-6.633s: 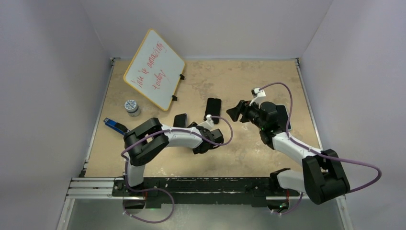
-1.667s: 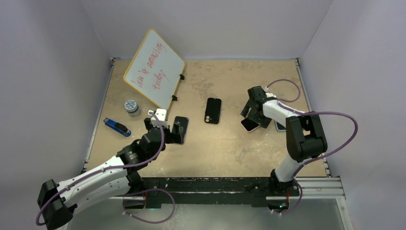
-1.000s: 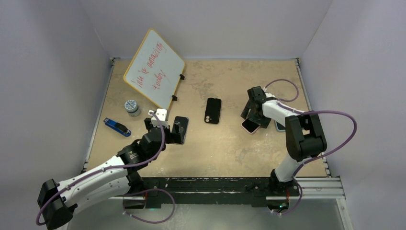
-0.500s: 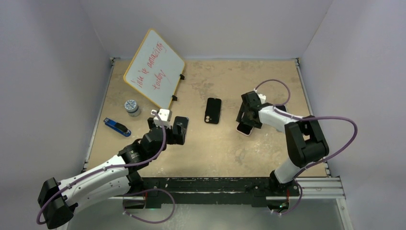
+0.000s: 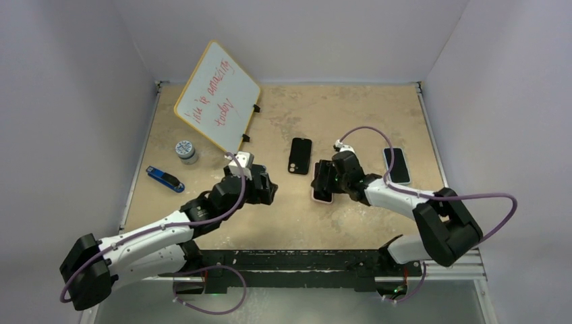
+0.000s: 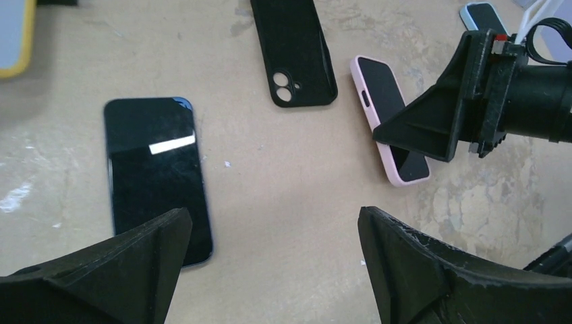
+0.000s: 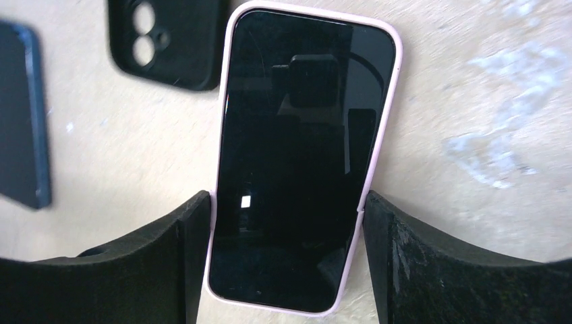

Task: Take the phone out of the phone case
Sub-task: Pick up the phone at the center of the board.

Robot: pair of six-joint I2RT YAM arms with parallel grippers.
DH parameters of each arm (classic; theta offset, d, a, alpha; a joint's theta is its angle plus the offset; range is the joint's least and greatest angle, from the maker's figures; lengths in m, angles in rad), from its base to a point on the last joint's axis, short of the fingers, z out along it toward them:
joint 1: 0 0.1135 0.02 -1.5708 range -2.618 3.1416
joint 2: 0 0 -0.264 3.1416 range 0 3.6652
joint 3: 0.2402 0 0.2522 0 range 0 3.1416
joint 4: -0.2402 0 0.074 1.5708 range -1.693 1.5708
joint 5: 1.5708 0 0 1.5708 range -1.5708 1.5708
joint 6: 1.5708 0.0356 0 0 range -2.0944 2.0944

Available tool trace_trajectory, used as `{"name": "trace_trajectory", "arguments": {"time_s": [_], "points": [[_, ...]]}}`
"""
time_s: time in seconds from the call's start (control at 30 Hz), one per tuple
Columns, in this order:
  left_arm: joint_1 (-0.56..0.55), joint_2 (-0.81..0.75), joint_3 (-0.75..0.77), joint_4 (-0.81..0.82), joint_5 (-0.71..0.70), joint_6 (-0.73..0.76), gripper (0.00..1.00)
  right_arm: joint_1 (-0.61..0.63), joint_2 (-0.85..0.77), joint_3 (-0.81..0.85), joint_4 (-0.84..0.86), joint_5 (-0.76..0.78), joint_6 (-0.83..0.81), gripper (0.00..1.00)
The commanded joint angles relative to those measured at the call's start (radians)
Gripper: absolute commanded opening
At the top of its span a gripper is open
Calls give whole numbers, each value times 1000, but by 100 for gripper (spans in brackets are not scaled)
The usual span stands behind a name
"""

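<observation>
A phone (image 7: 297, 155) with a dark screen sits in a pink phone case (image 7: 386, 128). My right gripper (image 7: 287, 206) is shut on the case, one finger on each long side near its lower end. In the top view the cased phone (image 5: 322, 192) is just right of centre with the right gripper (image 5: 325, 177) over it. I cannot tell whether it rests on the table. My left gripper (image 6: 273, 216) hangs open over bare table, its left finger (image 6: 135, 263) above a bare dark phone (image 6: 156, 175).
An empty black case (image 5: 300, 156) lies behind the grippers. A blue-cased phone (image 5: 396, 165) lies at the right. A whiteboard (image 5: 217, 97), a small jar (image 5: 185, 150) and a blue object (image 5: 164, 177) stand at the left.
My right gripper closed on the pink-cased phone and brought it left toward the table's middle. My left gripper moved right and opened.
</observation>
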Motion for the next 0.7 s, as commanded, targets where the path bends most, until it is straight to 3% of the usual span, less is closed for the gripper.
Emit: {"name": "trace_trajectory", "arguments": {"time_s": [0.0,0.37,0.67], "points": [[4,84,59,98,73,-93,100,23,-67,-106,141,-141,-1,12],[4,269,119,169,136,-281,99,47,-138,-287,424,-316,3,5],[6,471,160,276,197,-437,98,54,-157,-326,485,-361,0,6]]}}
